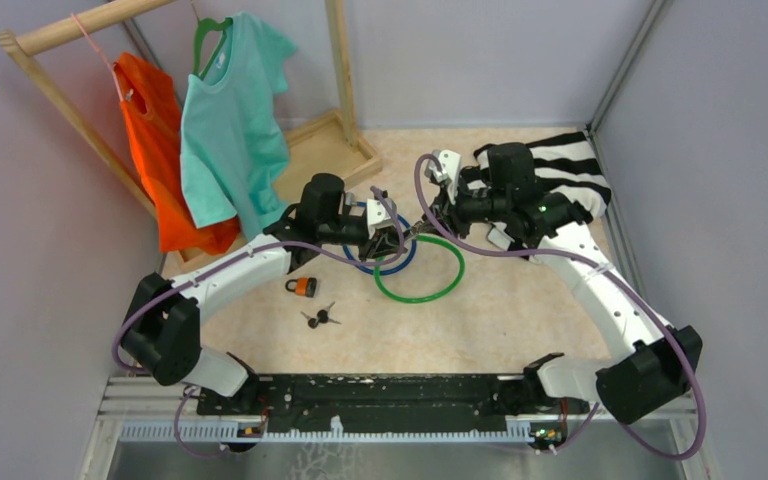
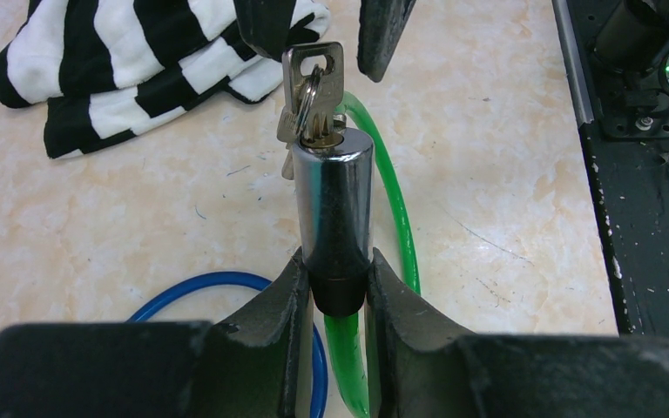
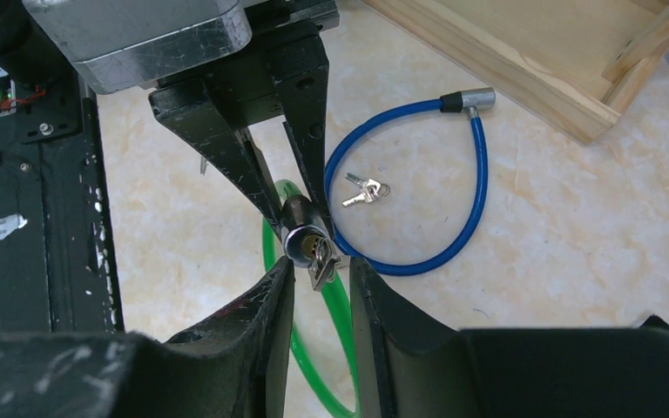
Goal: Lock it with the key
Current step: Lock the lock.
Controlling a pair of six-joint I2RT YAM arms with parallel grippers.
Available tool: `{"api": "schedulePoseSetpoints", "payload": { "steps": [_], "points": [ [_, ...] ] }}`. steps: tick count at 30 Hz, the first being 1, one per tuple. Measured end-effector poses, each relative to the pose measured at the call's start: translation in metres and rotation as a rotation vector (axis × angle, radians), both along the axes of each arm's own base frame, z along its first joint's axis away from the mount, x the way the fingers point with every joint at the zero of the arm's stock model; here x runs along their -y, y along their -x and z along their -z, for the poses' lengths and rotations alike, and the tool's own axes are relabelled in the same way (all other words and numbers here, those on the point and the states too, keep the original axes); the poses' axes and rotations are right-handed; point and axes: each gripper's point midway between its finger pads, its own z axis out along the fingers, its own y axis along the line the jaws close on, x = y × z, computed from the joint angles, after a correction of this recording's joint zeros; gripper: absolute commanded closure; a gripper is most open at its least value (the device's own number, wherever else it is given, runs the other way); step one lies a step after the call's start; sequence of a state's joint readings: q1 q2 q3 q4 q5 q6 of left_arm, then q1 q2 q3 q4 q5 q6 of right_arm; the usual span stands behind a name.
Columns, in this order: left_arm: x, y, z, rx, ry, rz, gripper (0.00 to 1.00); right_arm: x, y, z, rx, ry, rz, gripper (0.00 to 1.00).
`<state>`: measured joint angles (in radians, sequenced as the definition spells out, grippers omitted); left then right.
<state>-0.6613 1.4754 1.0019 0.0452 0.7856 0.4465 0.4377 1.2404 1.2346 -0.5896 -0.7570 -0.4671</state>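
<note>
Closest of all are the left jaws, at the bottom of the left wrist view. They pinch the black end of the silver lock (image 2: 335,196) and hold it up off the bench (image 2: 505,174). A green cable (image 2: 394,187) runs from the lock down onto the bench and makes a loop there. The key (image 2: 314,74) is stuck in the end of the lock, and a ring with another key hangs beside it. The right jaws are spread a little, with one finger on each side of the key. One finger (image 2: 383,35) is clearly apart from the key, so they are not pinching it.

A blue cable (image 3: 479,174) lies curled on the bench, with two small keys (image 3: 364,190) inside its curve. A folded striped cloth (image 2: 122,70) lies by the right arm. An orange padlock (image 1: 303,287) and a pair of keys (image 1: 320,318) lie near the left arm. A teal shirt (image 1: 235,120) and an orange shirt (image 1: 155,160) hang on a wooden rack (image 1: 70,30) at the far left.
</note>
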Motion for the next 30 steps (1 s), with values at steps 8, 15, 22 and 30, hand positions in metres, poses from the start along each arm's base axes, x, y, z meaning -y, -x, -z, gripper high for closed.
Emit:
{"api": "schedulePoseSetpoints", "payload": {
  "steps": [8,15,22,30],
  "points": [
    [0.0,0.0,0.0,0.0,0.0,0.0,1.0,-0.003,-0.001,0.002,-0.001,0.008,-0.009,0.74],
    [0.0,0.0,0.0,0.003,0.0,0.001,1.0,-0.005,-0.004,0.008,-0.004,0.023,-0.018,0.79],
    [0.0,0.0,0.001,0.008,-0.003,0.004,1.0,-0.006,-0.004,0.012,0.02,0.038,-0.043,0.89],
    [-0.001,0.003,0.002,0.017,-0.008,0.026,1.0,-0.007,-0.001,0.014,0.097,0.06,-0.123,0.97]
  ]
}}
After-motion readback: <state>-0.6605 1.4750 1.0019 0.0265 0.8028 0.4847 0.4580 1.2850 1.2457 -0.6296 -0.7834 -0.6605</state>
